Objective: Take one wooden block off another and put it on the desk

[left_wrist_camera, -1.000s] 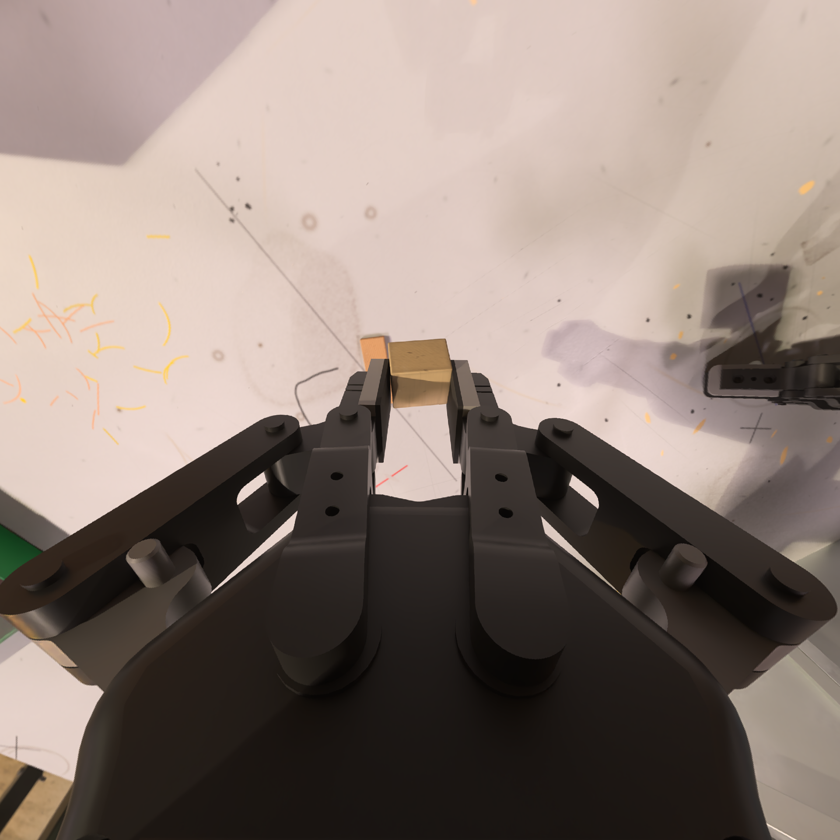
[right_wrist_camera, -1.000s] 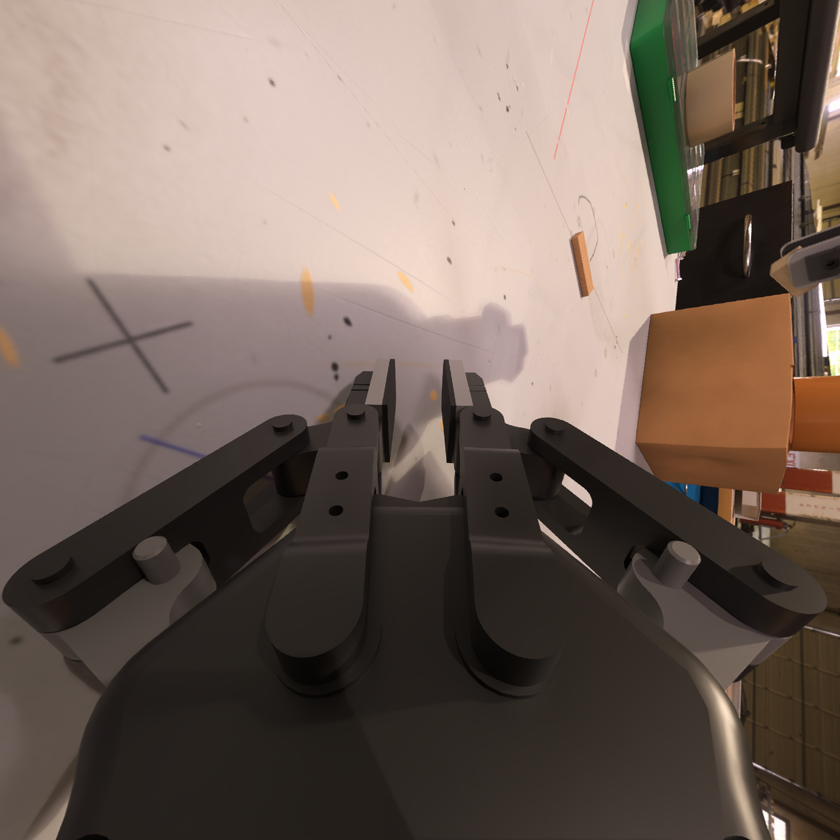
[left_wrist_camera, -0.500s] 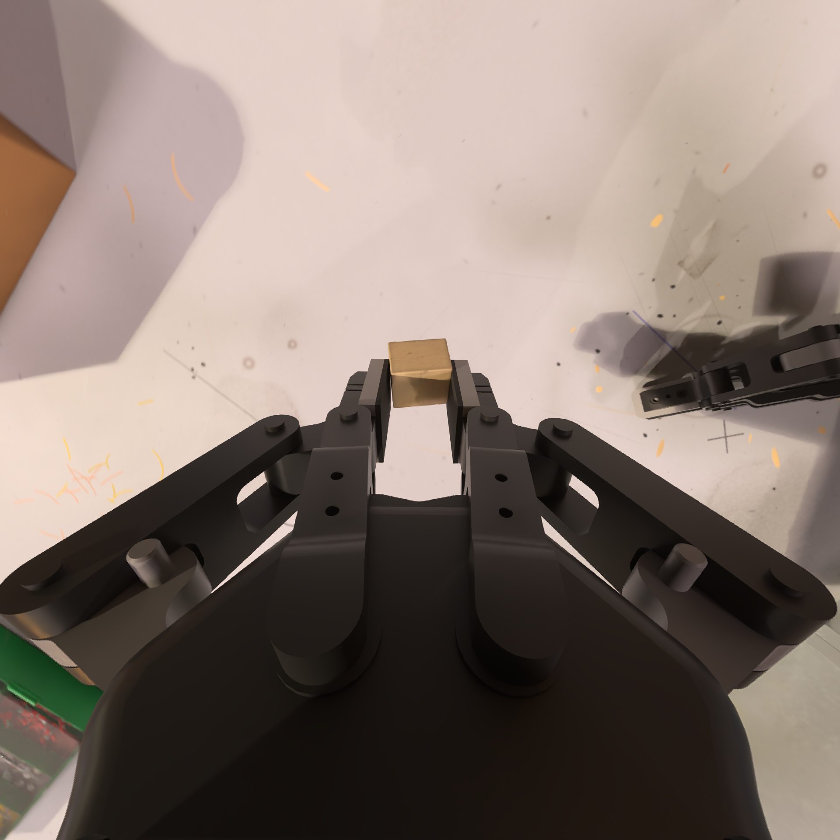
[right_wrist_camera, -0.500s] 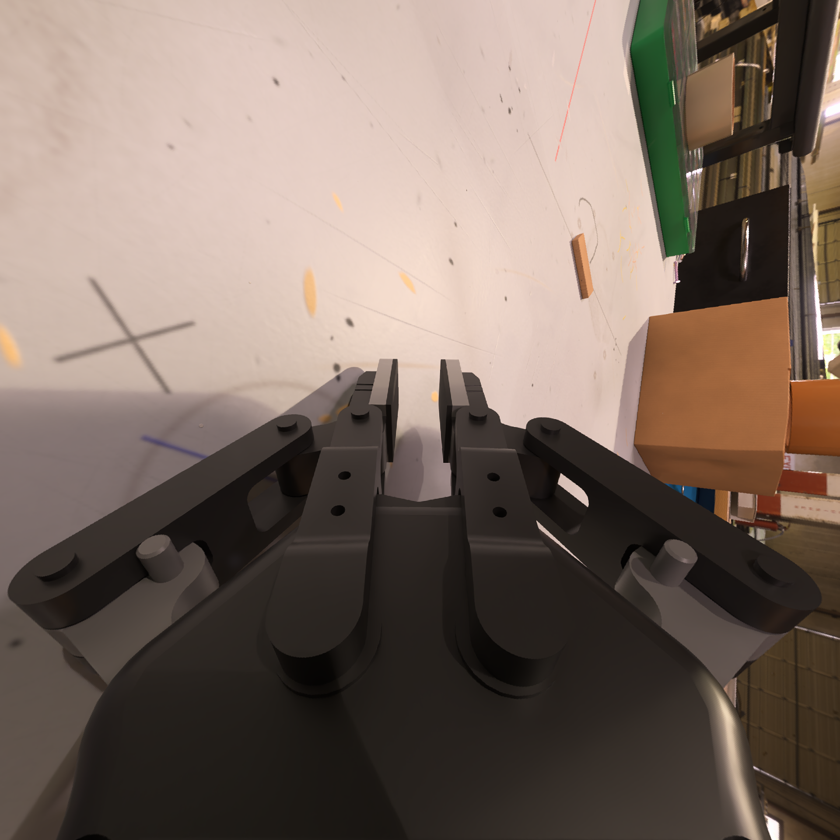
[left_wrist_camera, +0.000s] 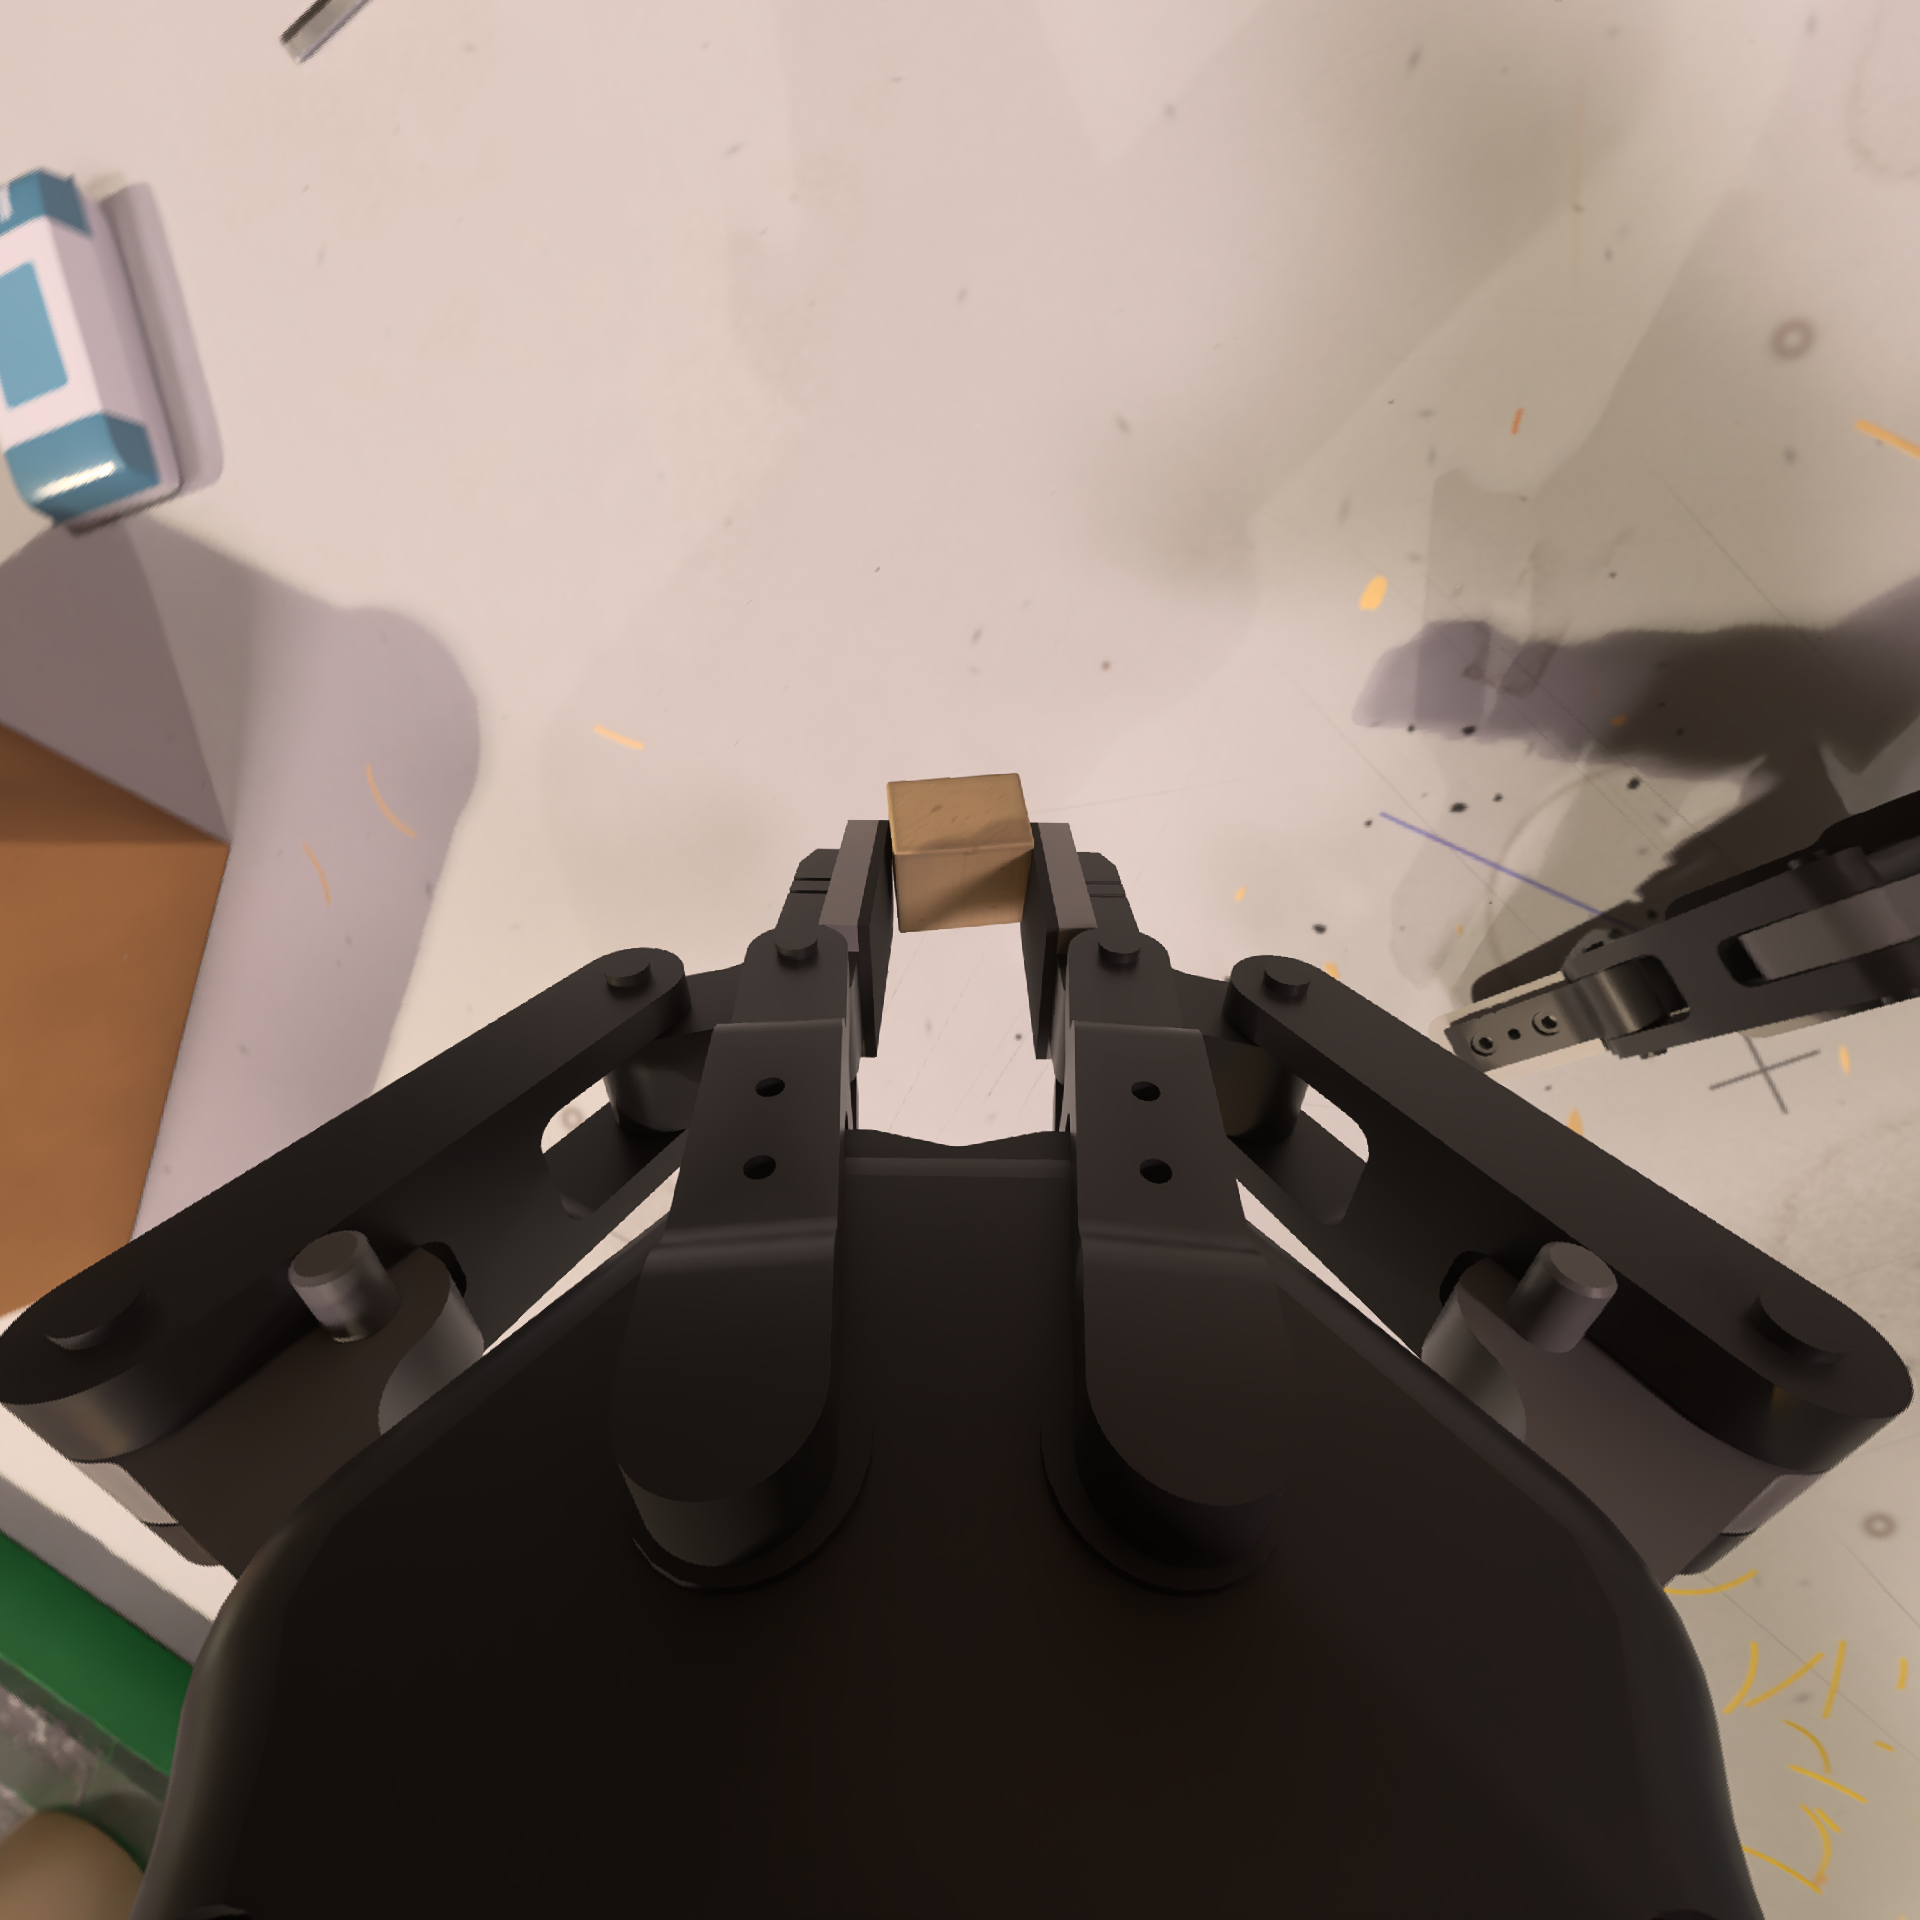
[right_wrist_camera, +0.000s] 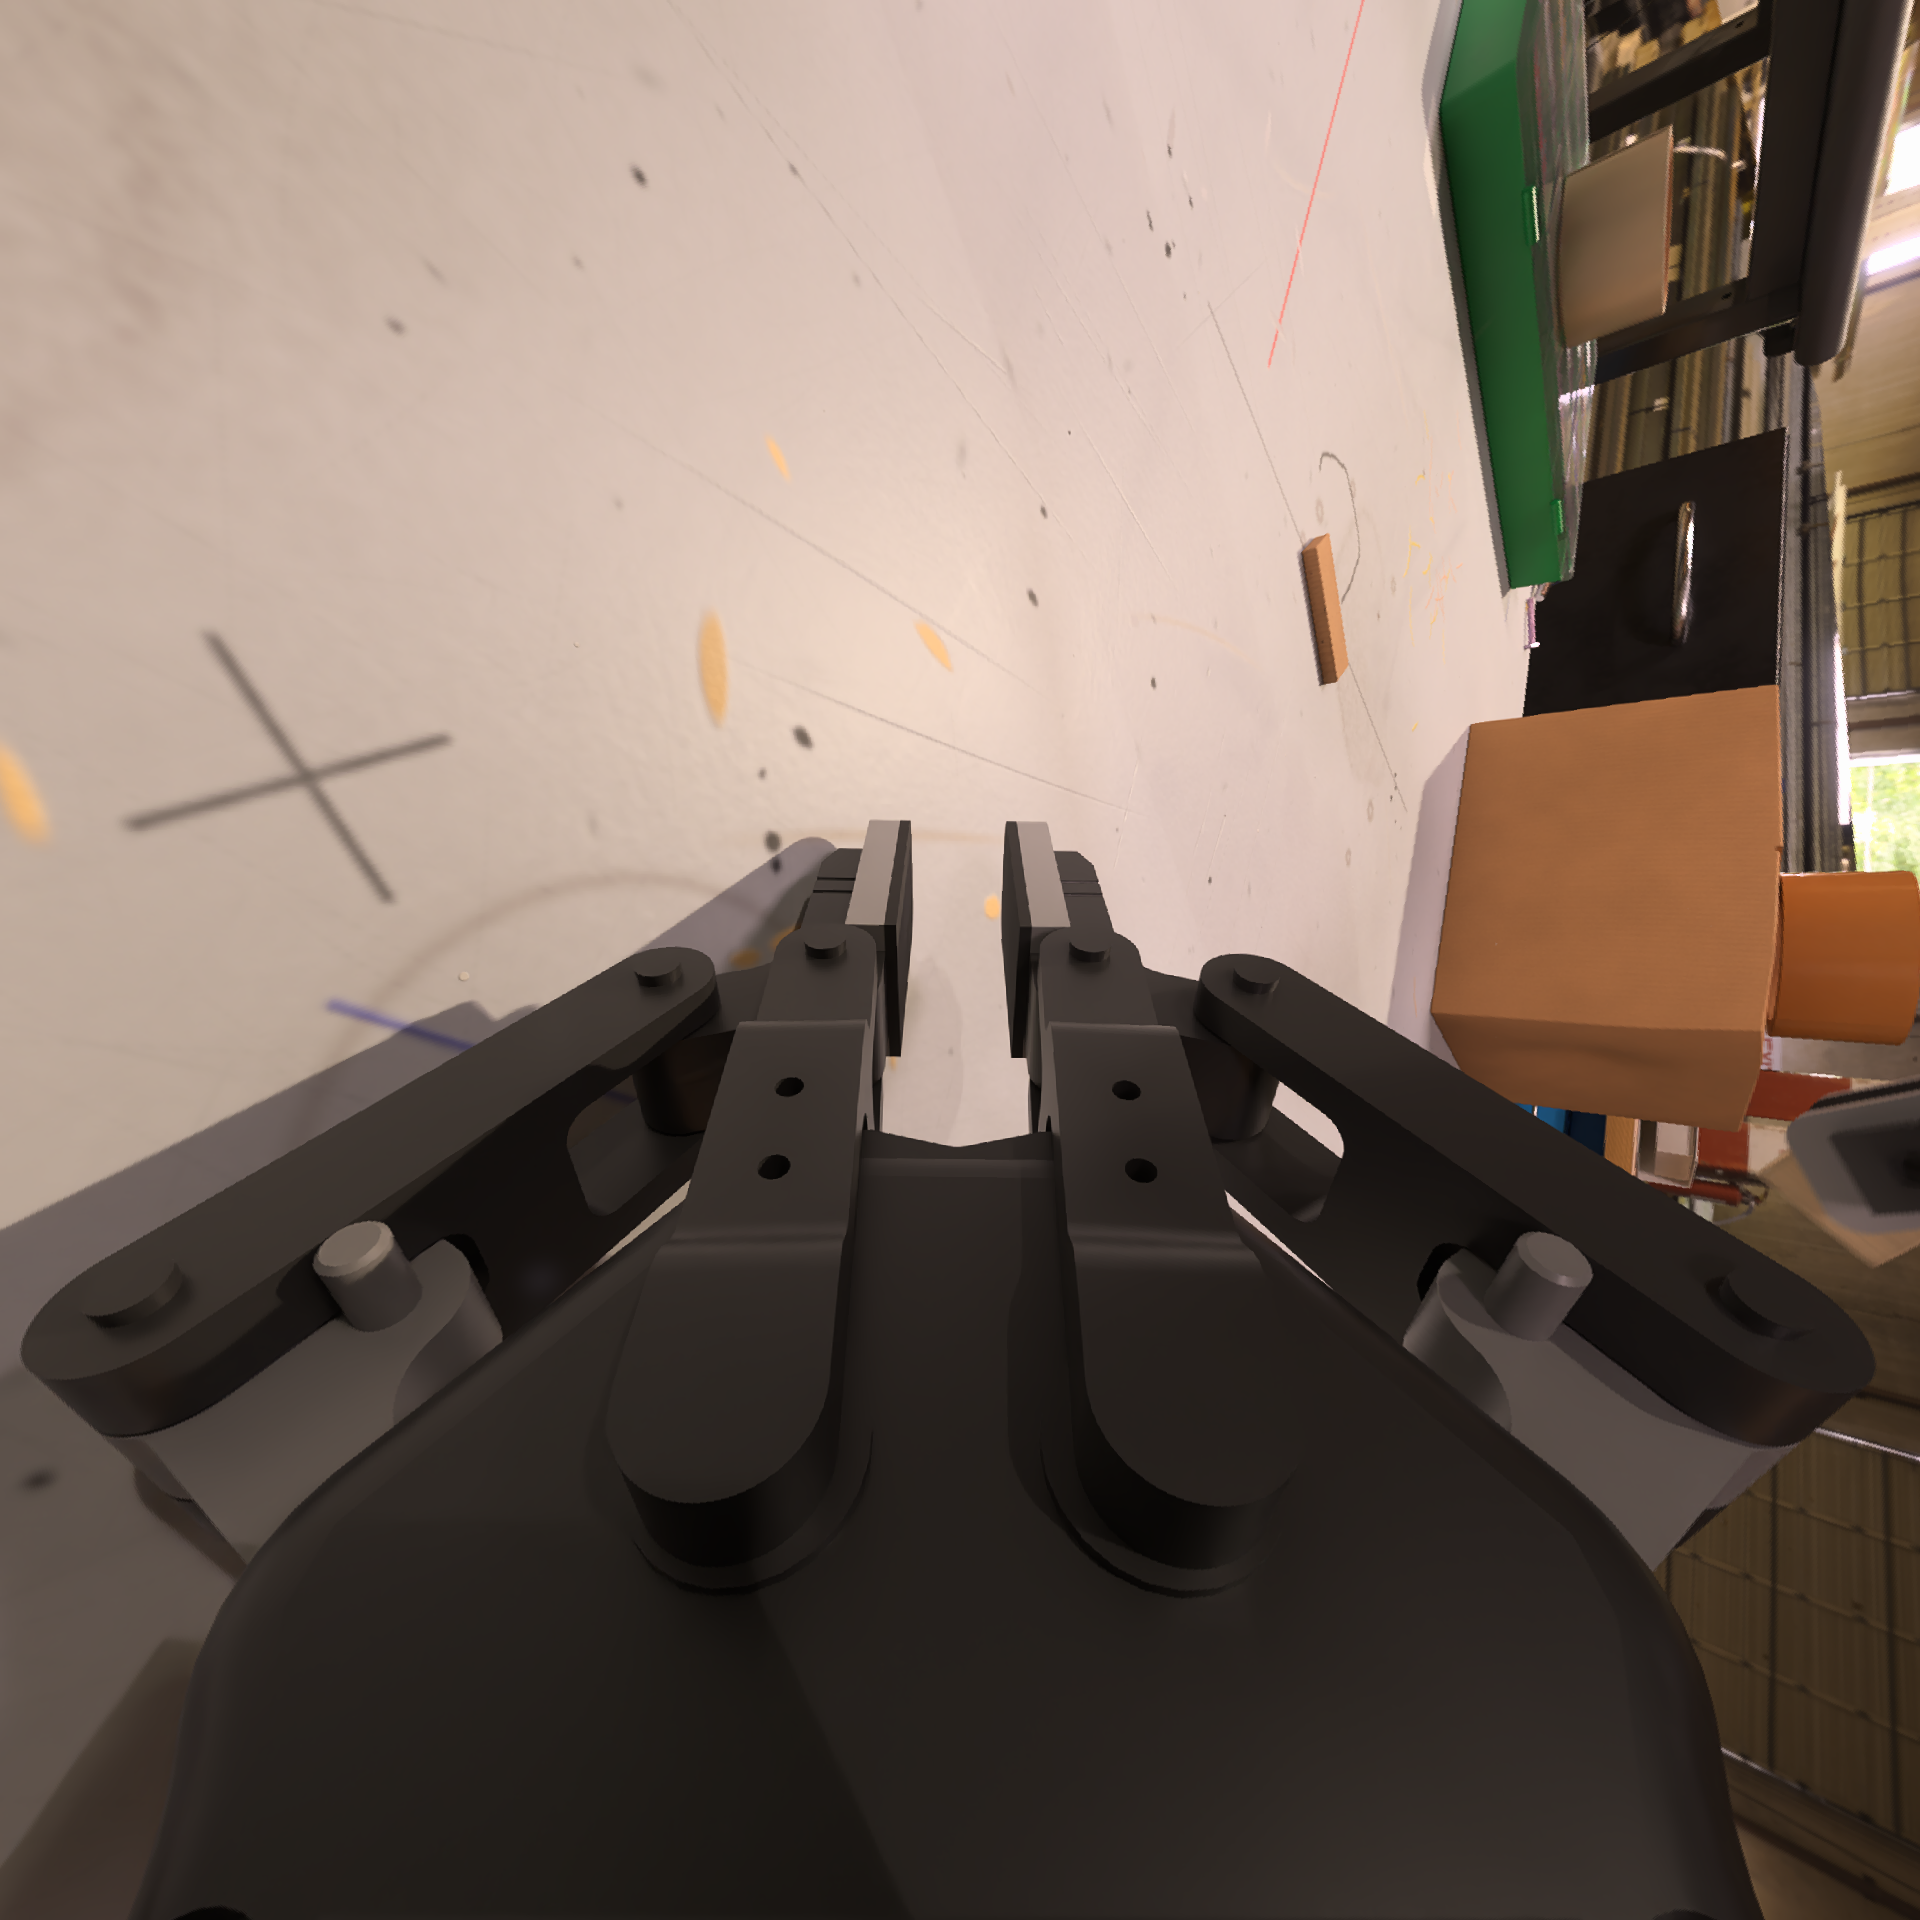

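Observation:
My left gripper (left_wrist_camera: 958, 883) is shut on a small light wooden block (left_wrist_camera: 956, 826) and holds it above the pale desk (left_wrist_camera: 935, 364). A second, flat orange-brown wooden block (right_wrist_camera: 1325, 608) lies on the desk far ahead in the right wrist view; it does not show in the left wrist view. My right gripper (right_wrist_camera: 956, 873) hangs low over the desk with a narrow gap between its fingers and nothing in it. It also shows at the right edge of the left wrist view (left_wrist_camera: 1496, 1034).
A brown cardboard box (left_wrist_camera: 83, 997) stands at the left, also in the right wrist view (right_wrist_camera: 1600, 894). A blue-and-white carton (left_wrist_camera: 62, 353) lies beyond it. A green tray (right_wrist_camera: 1496, 291) and a black case (right_wrist_camera: 1662, 561) sit along the desk's edge.
My left gripper has carried the light block away from the flat block, which has left its view; the cardboard box and the carton have come into view. The right gripper has barely moved.

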